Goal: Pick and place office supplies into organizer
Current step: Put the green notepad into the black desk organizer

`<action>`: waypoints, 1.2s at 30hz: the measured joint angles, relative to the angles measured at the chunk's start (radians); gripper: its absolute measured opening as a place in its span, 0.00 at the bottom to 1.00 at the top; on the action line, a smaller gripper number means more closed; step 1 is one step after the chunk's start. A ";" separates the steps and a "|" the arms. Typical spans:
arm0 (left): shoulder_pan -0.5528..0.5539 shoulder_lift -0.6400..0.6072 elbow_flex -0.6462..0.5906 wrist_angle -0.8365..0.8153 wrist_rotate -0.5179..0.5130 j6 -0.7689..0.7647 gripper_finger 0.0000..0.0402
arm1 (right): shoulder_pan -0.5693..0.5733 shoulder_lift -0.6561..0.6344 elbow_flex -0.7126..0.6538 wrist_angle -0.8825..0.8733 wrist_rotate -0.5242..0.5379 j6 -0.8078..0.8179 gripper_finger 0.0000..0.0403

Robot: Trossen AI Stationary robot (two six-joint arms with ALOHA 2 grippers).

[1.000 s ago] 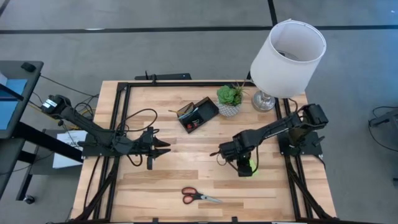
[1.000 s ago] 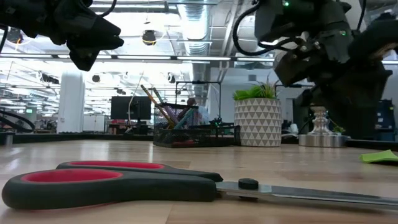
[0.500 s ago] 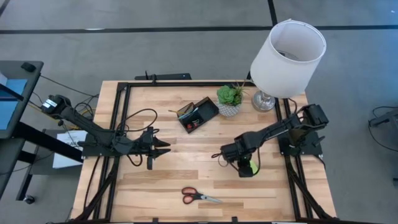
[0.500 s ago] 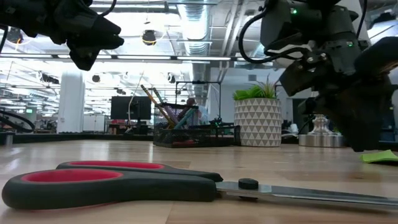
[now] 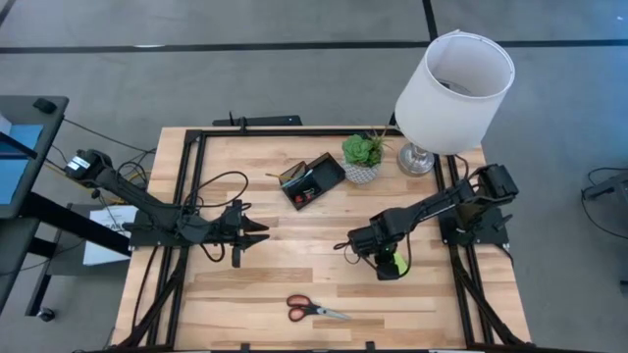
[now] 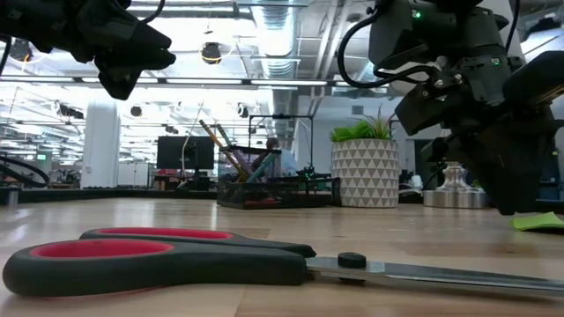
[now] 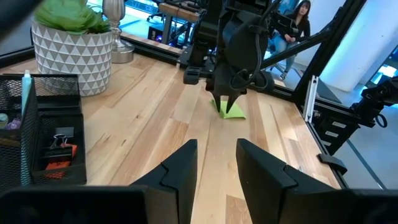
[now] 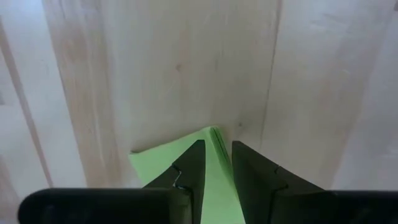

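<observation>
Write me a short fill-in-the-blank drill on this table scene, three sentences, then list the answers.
1. The right gripper is down over the lime-green ____.
2. The red-handled scissors lie on the ____, not in the organizer.
3. The left gripper, waiting apart from the supplies, has its fingers ____.

Missing words: sticky-note pad; table; open

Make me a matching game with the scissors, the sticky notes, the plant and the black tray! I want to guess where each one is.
Things:
1. scissors
2. sticky notes
3. plant
4. black tray

Places:
A. beside the lamp
B. under the right gripper
C. alone near the table's front edge
D. mid-table, next to the plant, with pens inside

Pairs: 1-C, 2-B, 3-A, 4-D
</observation>
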 joint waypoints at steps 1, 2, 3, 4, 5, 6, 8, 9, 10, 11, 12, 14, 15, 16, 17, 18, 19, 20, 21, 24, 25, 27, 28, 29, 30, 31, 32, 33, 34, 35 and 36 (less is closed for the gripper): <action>0.000 0.000 0.000 0.000 0.000 0.000 0.26 | 0.000 0.000 0.000 0.000 0.000 0.000 0.18; 0.000 0.000 0.000 0.000 0.000 0.000 0.26 | 0.000 0.000 -0.002 0.004 0.000 0.000 0.18; 0.000 0.000 0.000 0.000 0.000 0.000 0.26 | 0.000 0.000 -0.010 0.020 0.000 0.003 0.18; 0.000 0.000 0.000 0.000 0.000 0.000 0.26 | 0.000 0.000 -0.023 0.037 0.000 0.011 0.18; 0.000 0.000 0.000 0.000 0.000 0.000 0.26 | 0.000 0.000 -0.040 0.047 0.000 0.026 0.18; 0.000 0.000 0.000 0.000 0.000 0.000 0.26 | 0.000 0.000 -0.056 0.051 0.000 0.042 0.18; 0.000 0.000 0.000 0.000 0.000 0.000 0.26 | -0.001 -0.005 -0.075 0.065 -0.003 0.070 0.18; 0.000 0.000 0.000 0.001 0.000 0.000 0.26 | -0.001 -0.006 -0.084 0.069 -0.004 0.076 0.18; 0.000 0.000 0.000 0.001 0.000 0.000 0.26 | 0.000 -0.006 -0.090 0.074 -0.003 0.077 0.18; 0.000 0.000 0.000 0.001 0.000 0.000 0.26 | 0.000 -0.007 -0.097 0.085 -0.002 0.074 0.18; 0.000 0.000 0.000 0.001 0.000 -0.001 0.26 | 0.000 -0.007 -0.102 0.096 0.002 0.071 0.18; 0.000 0.000 0.000 0.002 0.000 -0.001 0.26 | 0.000 -0.007 -0.108 0.115 0.008 0.071 0.17; 0.000 0.000 0.000 0.002 0.000 -0.001 0.26 | -0.001 -0.008 -0.109 0.123 0.011 0.071 0.16; 0.000 0.000 0.000 0.002 0.001 -0.001 0.26 | -0.004 -0.008 -0.109 0.128 0.012 0.071 0.14; 0.000 0.000 0.000 0.002 0.000 -0.001 0.26 | -0.008 -0.008 -0.110 0.132 0.011 0.071 0.11; 0.000 0.000 0.000 0.002 0.000 -0.001 0.26 | -0.012 -0.008 -0.110 0.139 0.012 0.071 0.08; 0.000 0.000 0.000 0.001 0.000 -0.001 0.26 | -0.014 -0.008 -0.111 0.146 0.017 0.068 0.04; 0.000 0.000 0.000 0.001 0.000 -0.001 0.26 | -0.017 -0.007 -0.111 0.154 0.027 0.054 0.02; 0.000 0.000 0.000 0.001 0.000 -0.001 0.26 | -0.015 -0.007 -0.111 0.167 0.048 0.048 0.02; 0.000 0.000 0.000 -0.014 0.000 0.006 0.26 | -0.006 -0.007 -0.111 0.249 0.137 0.071 0.02; 0.000 0.000 0.000 -0.024 0.000 0.007 0.26 | -0.006 -0.003 -0.108 0.296 0.170 0.081 0.01; 0.000 0.000 0.000 -0.050 0.000 0.001 0.26 | -0.011 0.002 -0.097 0.374 0.232 0.103 0.01; 0.000 0.000 0.000 -0.063 -0.002 0.000 0.26 | -0.015 0.004 -0.091 0.414 0.266 0.105 0.01; 0.000 0.000 0.000 -0.072 -0.007 0.000 0.26 | -0.019 0.007 -0.082 0.455 0.297 0.105 0.01; 0.000 0.000 0.000 -0.078 -0.016 0.000 0.26 | -0.028 0.008 -0.070 0.496 0.326 0.105 0.01; 0.000 0.000 0.000 -0.083 -0.025 0.000 0.26 | -0.039 0.006 -0.052 0.543 0.367 0.107 0.01; 0.000 0.000 0.000 -0.087 -0.030 0.000 0.26 | -0.053 0.004 -0.034 0.588 0.414 0.116 0.00; 0.000 0.000 0.000 -0.089 -0.032 0.000 0.26 | -0.071 0.001 -0.019 0.610 0.461 0.121 0.00; 0.000 0.000 0.000 -0.088 -0.032 0.000 0.26 | -0.093 0.001 -0.009 0.616 0.496 0.123 0.00; 0.000 0.000 0.000 -0.088 -0.031 0.000 0.26 | -0.118 0.002 0.000 0.619 0.521 0.123 0.00; 0.000 0.000 0.000 -0.089 -0.029 0.000 0.26 | -0.145 0.003 0.010 0.621 0.544 0.123 0.00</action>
